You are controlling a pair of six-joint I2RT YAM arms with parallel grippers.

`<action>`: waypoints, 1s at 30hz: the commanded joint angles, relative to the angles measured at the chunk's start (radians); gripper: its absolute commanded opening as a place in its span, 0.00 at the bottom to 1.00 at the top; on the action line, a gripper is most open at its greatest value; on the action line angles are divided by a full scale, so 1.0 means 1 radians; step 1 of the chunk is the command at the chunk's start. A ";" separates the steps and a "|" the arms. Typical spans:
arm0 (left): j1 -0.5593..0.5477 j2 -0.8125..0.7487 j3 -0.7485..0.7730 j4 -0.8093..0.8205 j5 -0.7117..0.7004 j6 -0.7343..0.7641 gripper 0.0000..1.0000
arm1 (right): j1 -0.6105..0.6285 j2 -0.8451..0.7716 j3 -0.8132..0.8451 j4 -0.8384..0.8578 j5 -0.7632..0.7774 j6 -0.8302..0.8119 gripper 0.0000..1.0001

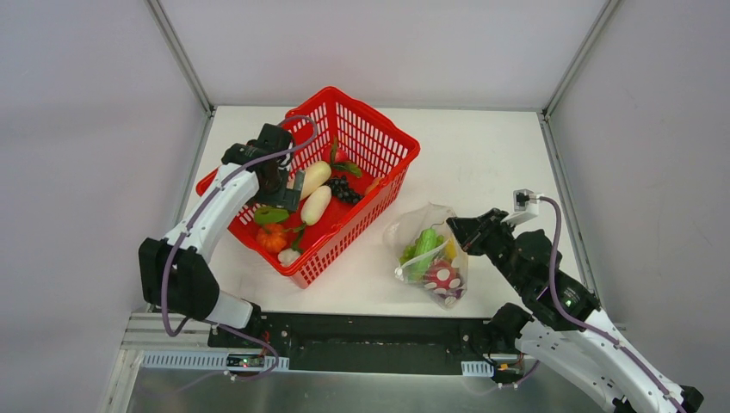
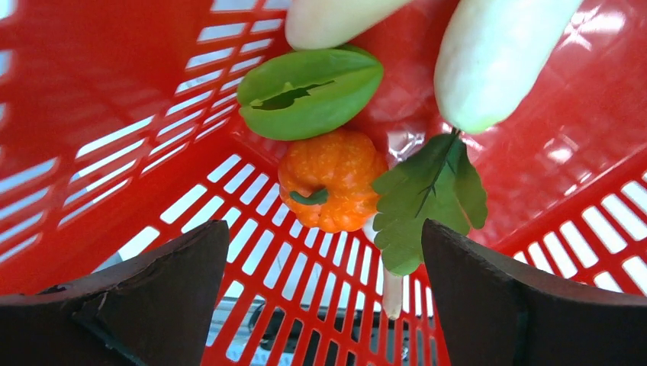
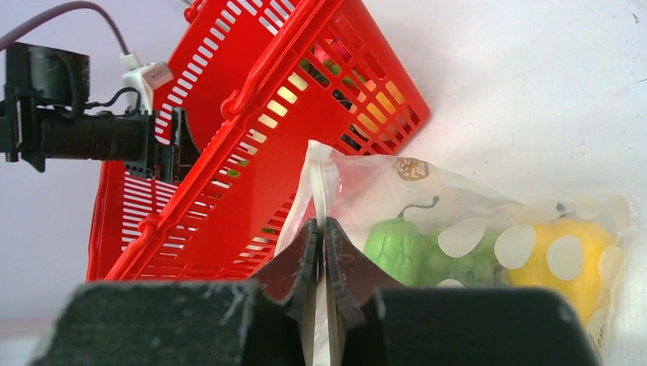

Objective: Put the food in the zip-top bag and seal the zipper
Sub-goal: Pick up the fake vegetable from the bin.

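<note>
With left gripper [image 2: 324, 236], hovers wide open above orange pumpkin [image 2: 336, 179] in red basket [image 1: 379, 146], far left; with right gripper [image 3: 322, 229], pinches zip-top bag [image 1: 415, 220] at its edge, near right of basket, food [image 1: 423, 249] inside.

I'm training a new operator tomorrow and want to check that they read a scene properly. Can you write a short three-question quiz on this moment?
1. True or false: the right gripper has its jaws pinched shut on an edge of the dotted bag.
2. Which gripper is inside the red basket? A) the left gripper B) the right one C) both
3. What orange item lies straight ahead of the left gripper's open jaws?

Key: 1 true; 2 A; 3 the pumpkin.
</note>
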 commanded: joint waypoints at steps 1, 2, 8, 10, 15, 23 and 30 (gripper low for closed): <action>0.016 0.069 0.054 -0.124 0.097 0.138 0.99 | 0.002 -0.012 0.036 0.037 0.018 -0.022 0.09; 0.018 0.082 0.051 -0.135 0.102 0.150 0.99 | 0.003 -0.014 0.035 0.037 0.023 -0.023 0.09; 0.026 0.122 0.013 -0.127 0.067 0.193 0.99 | 0.003 -0.017 0.033 0.038 0.027 -0.029 0.09; 0.028 0.138 0.012 -0.132 0.068 0.201 0.99 | 0.003 -0.011 0.036 0.037 0.024 -0.030 0.09; 0.031 0.199 -0.022 -0.126 0.092 0.248 0.99 | 0.003 -0.003 0.035 0.044 0.010 -0.028 0.09; 0.032 0.259 -0.035 -0.129 0.143 0.279 0.99 | 0.003 -0.024 0.035 0.037 0.019 -0.033 0.09; 0.039 0.338 -0.022 -0.153 0.119 0.242 0.98 | 0.002 -0.028 0.034 0.036 0.016 -0.034 0.09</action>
